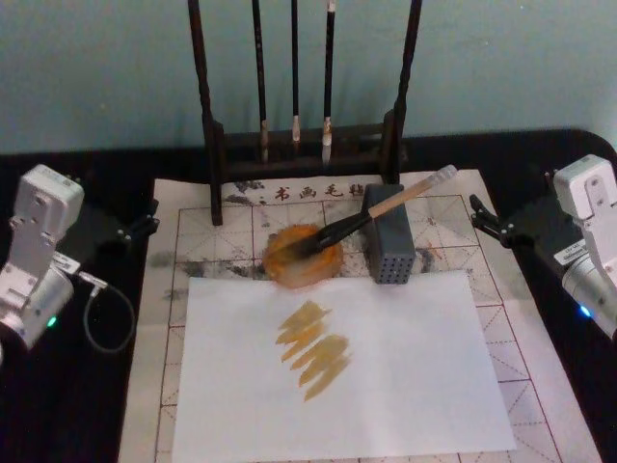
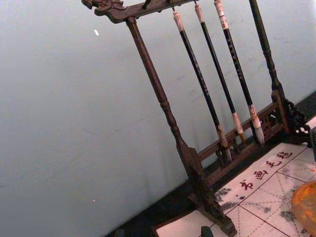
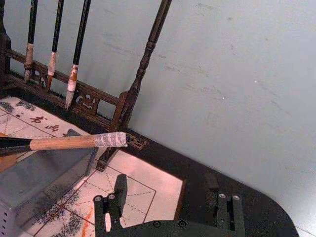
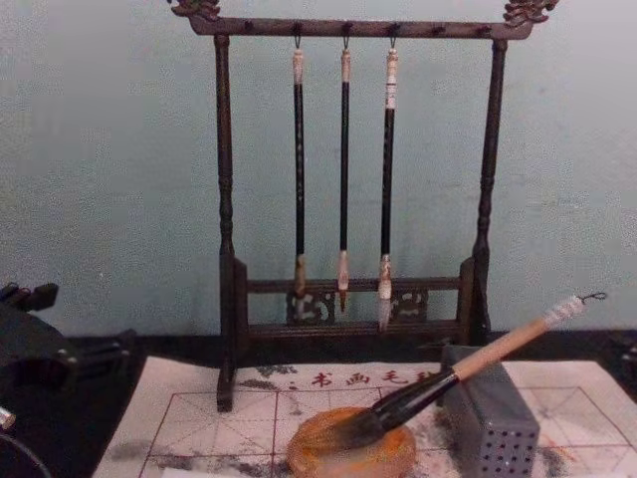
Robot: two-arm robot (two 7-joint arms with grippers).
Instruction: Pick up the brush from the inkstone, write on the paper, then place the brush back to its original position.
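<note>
Plainly, the brush (image 1: 390, 207) was seen lying at a slant, its dark bristles set in the inkstone (image 1: 310, 277) and its wooden handle propped across the top of the grey perforated block (image 1: 388, 253) just beside the dish. Both were stood on the paper (image 1: 453, 227), over whose near part a plain white sheet (image 1: 386, 395) marked with orange-brown strokes (image 1: 313, 349) was laid. The right gripper (image 1: 479, 216) was held off the paper's far right corner, well apart from the brush, its fingers (image 3: 118, 190) spread wide with nothing between them. The left gripper (image 1: 140, 220) was seen by the paper's left edge; it was wide open. Three thin brushes (image 1: 295, 68) were hung on the dark stand (image 1: 304, 162) behind
</note>
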